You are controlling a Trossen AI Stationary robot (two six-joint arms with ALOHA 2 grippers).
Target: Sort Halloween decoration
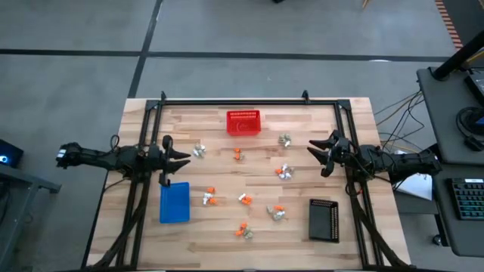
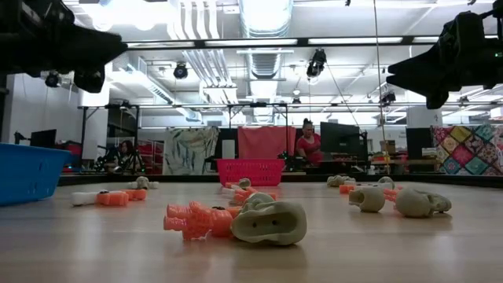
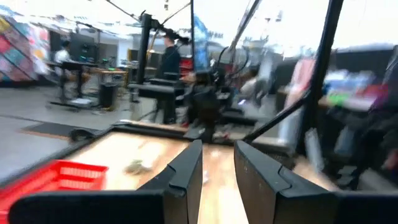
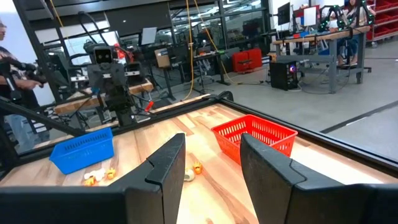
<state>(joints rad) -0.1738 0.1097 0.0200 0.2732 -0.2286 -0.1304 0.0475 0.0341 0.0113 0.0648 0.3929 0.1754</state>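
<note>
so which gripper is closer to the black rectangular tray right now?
Right. The right gripper hovers at the table's right side with the black rectangular tray on that same side, nearer the front edge. The left gripper is across the table, beside the blue rectangular tray.

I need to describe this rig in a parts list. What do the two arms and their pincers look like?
Both arms are dark, nearly black, built of slim jointed segments. The left pincer and right pincer each end in two flat, angular black fingers with slanted tips. A thin dark cable loops near the left arm's wrist. No markings can be made out.
</note>
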